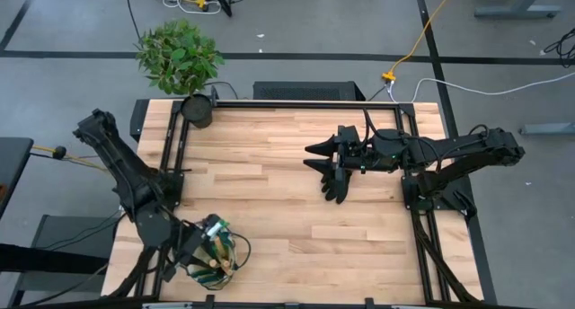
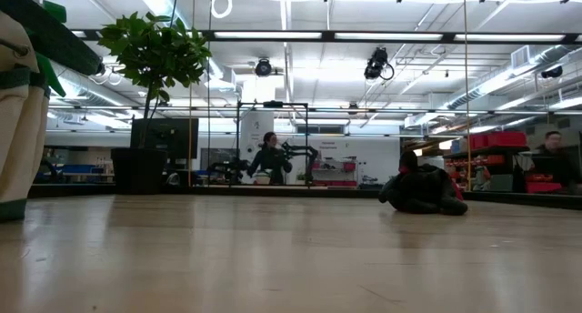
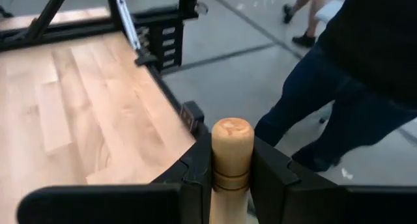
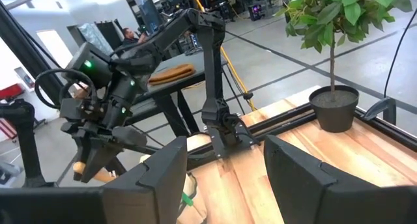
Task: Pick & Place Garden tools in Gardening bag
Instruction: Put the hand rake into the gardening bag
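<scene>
Plant (image 1: 178,56) at corner, glove (image 1: 336,181) mid-table

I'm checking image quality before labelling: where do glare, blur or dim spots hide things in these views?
Low view: bright ceiling lights leave the glove a dark lump, and the bag at the edge is blurred. Left wrist view: the wooden handle is sharp, the person behind soft. High view: even light, no glare on the table.

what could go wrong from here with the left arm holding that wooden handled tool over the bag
The left gripper clamps only the tip of the wooden handle, so the tool could swing or slip. The gardening bag sits at the table's front edge, so a nudge might push it off. The black glove lies under the right gripper.
</scene>
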Available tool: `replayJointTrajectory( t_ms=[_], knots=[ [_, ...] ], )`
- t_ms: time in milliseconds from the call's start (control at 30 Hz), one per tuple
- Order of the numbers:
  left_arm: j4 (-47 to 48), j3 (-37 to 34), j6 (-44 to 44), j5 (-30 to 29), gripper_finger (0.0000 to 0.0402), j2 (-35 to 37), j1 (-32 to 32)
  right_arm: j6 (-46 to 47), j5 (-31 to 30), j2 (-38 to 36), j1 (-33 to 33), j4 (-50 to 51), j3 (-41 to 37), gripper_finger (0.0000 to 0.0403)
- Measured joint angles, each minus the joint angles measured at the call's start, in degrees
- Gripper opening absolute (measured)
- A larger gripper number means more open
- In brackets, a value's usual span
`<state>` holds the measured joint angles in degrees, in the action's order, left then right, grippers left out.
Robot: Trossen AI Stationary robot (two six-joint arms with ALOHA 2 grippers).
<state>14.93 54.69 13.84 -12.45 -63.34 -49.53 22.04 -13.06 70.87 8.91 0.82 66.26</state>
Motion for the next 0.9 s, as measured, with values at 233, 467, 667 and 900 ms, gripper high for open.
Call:
replayJointTrajectory(
  t_ms=[233,467,667,900],
  knots=[
    [-9.0,-9.6,4.5,-1.4,0.0077,0.0,-0.2,0.0,0.0,0.0,0.0,0.0,0.0,0.0206],
    [-11.3,-11.9,4.8,-3.8,0.0077,0.0,-0.1,0.0,0.0,0.0,0.0,-0.1,0.0,0.0206],
    [-11.1,-12.0,4.4,-4.5,0.0077,0.0,-0.2,0.0,0.5,0.0,0.0,-0.3,0.0,0.0206],
    [-10.2,-12.0,4.6,-4.5,0.0077,0.0,-0.2,0.0,0.6,0.0,0.0,-0.3,0.0,0.0206]
  ],
)
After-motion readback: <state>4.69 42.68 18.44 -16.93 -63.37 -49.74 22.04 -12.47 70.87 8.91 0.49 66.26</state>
